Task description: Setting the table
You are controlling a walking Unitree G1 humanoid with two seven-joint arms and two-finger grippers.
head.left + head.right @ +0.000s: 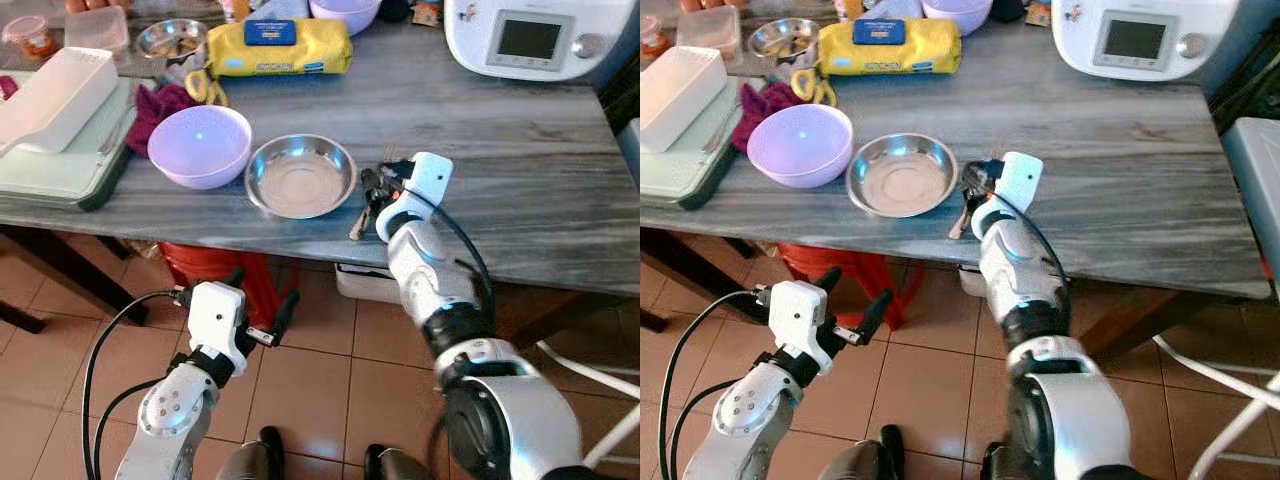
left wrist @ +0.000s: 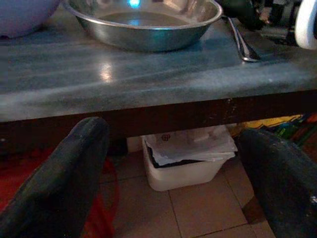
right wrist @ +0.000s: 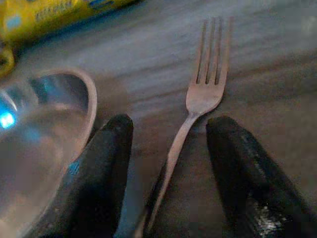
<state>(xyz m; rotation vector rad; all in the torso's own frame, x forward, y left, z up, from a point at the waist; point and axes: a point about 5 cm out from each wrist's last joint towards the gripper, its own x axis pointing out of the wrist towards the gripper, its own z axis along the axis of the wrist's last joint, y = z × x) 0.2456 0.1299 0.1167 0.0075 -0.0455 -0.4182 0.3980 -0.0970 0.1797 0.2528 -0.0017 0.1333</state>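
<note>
A steel fork (image 3: 205, 94) lies flat on the grey stone table (image 1: 520, 170), just right of an empty steel bowl (image 1: 300, 175). My right gripper (image 3: 171, 125) rests low over the table with its black fingers open on either side of the fork's handle, not closed on it. A purple bowl (image 1: 200, 145) stands left of the steel one. My left gripper (image 1: 265, 285) hangs open below the table's front edge, holding nothing; in its wrist view the steel bowl (image 2: 143, 22) and fork (image 2: 242, 44) appear above the edge.
A yellow package (image 1: 278, 47), a small steel dish (image 1: 172, 40) and a white appliance (image 1: 530, 38) line the back. A white container on a green tray (image 1: 55, 150) sits left. Beneath the table are a red stool (image 1: 215, 265) and a white bin (image 2: 183, 168).
</note>
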